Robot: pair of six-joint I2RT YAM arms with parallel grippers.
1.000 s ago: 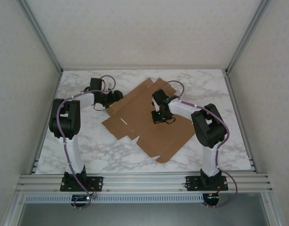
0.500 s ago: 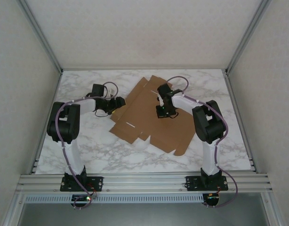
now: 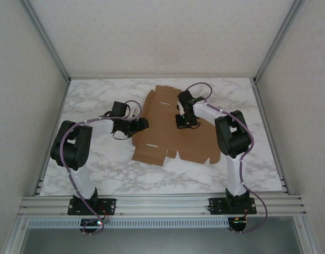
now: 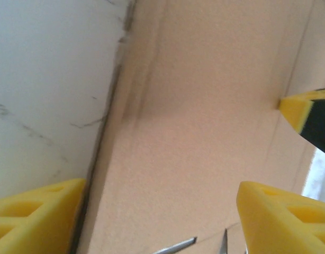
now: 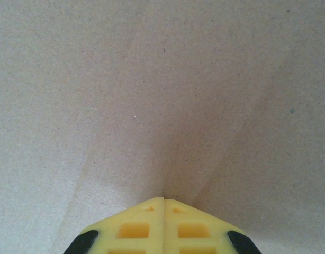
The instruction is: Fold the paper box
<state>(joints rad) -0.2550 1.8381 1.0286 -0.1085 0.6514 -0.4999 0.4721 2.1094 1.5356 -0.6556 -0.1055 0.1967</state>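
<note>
**A:** How far along is the folding?

**B:** Hardly begun, I'd say. The paper box [image 3: 173, 135], a plain brown die-cut cardboard sheet, lies mostly flat on the white marbled bench [image 3: 99, 164], toward its far middle. The long left flap is partly raised and the other flaps are down, so nearly all the creases remain to be folded.

**A:** And the jaws?

**B:** The right jaws are shut with nothing between them. Their yellow fingertips [image 5: 152, 227] seem to press on the sheet's middle. The left jaws stand wide open at the sheet's left edge, one side over bare marble and the other over cardboard, gripping nothing. I cannot tell whether they touch the edge.

**A:** Anything in the way?

**B:** Mainly the arms themselves, I think. The right arm [image 3: 228, 135] reaches across the sheet's right side, so flaps lifted there would likely meet it. Its purple cable [image 3: 200, 84] loops over the far flaps, and the pale back wall [image 3: 162, 42] stands near the sheet's far edge.
</note>
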